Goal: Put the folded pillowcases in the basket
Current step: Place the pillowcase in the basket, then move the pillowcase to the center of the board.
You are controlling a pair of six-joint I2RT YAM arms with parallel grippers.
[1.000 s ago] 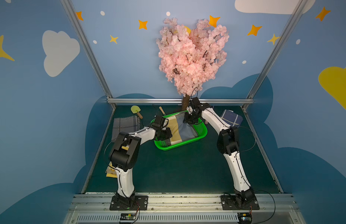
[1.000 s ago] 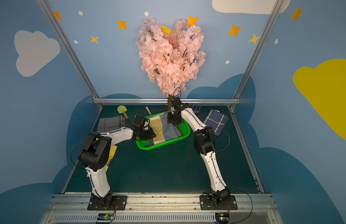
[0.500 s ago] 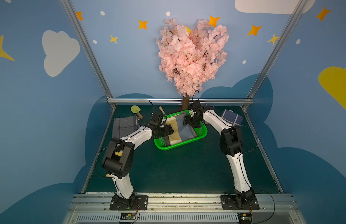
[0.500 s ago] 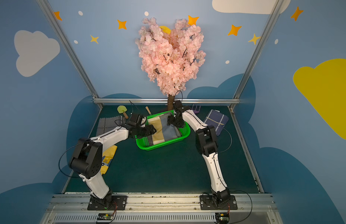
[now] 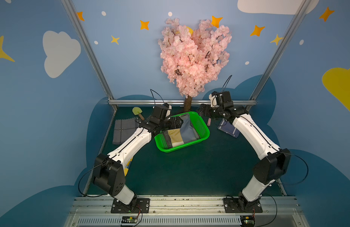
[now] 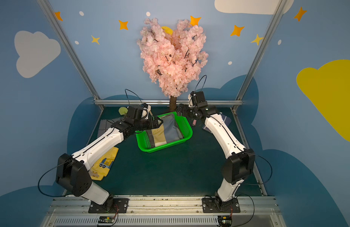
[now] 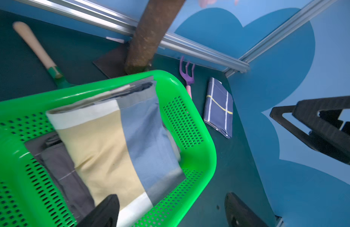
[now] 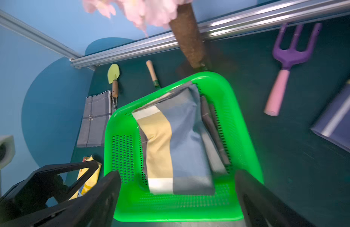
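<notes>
Folded pillowcase lying inside green basket, on top of grey cloth, one end propped against rim. Left pincer over basket's left end, jaws spread wide, gripping nothing. Right pincer above back right corner, also released, wide apart. Basket sits on worktop, just beside tree trunk.

The basket is bright green. The pillowcase shows 4 colour blocks: cream, blue, white, grey. The checked cloth is grey; the navy cloth has white and yellow lines; the fork is purple, pink-handled.
</notes>
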